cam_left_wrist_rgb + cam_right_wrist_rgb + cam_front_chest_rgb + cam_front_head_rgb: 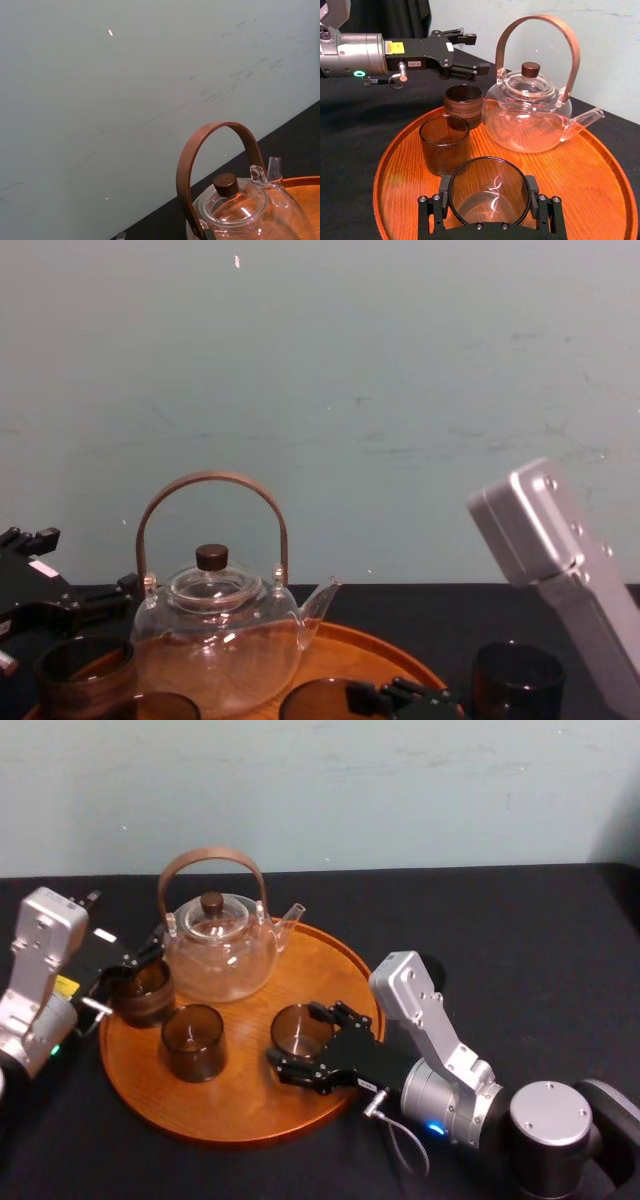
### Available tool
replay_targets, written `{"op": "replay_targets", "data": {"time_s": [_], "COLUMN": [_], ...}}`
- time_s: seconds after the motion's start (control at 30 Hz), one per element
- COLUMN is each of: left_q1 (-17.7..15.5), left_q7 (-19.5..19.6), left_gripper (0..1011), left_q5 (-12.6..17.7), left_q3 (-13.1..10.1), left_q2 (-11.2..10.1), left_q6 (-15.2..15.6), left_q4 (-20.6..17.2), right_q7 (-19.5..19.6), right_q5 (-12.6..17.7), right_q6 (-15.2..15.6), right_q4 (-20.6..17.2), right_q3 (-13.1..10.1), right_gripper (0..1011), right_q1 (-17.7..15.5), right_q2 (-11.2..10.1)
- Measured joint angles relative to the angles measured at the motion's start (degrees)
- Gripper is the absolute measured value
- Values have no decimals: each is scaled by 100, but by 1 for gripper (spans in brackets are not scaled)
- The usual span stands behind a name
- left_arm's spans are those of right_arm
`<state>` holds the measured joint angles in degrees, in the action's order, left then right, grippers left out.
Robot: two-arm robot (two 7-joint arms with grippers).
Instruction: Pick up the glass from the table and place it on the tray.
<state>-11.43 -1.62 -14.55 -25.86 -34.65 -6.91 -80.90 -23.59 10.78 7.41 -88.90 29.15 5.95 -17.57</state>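
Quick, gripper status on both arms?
Left gripper: open, empty, by the wood-banded cup.
Right gripper: shut on the smoky glass, over the tray.

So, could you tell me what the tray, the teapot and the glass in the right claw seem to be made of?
The tray looks wooden: orange-brown, visible grain, slight sheen. The teapot is clear glass, see-through with bright glints; its arched handle looks wooden. The glass in the right claw is smoky tinted glass, possibly plastic.

Tray (302,187) mostly outside left wrist view
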Motion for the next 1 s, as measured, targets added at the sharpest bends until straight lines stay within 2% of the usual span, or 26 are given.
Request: {"op": "replay_targets", "data": {"time_s": [0.57, 0.73, 1.0], "left_q1": [0, 0, 0], "left_q7": [0, 0, 0], "left_gripper": [1001, 1001, 1001], "left_q5": [0, 0, 0], "left_q3": [0, 0, 0], "left_q2": [0, 0, 0], "left_q6": [0, 0, 0], "left_q4": [0, 0, 0], "right_q7": [2, 3, 4], "right_q5": [-7, -5, -1], "right_q6": [19, 15, 11], "right_q4": [21, 17, 14], "right_q3": [21, 17, 12], "right_gripper": [908, 998, 1002], "right_q1": [16, 14, 11], "right_q2": [-1, -1, -1]}}
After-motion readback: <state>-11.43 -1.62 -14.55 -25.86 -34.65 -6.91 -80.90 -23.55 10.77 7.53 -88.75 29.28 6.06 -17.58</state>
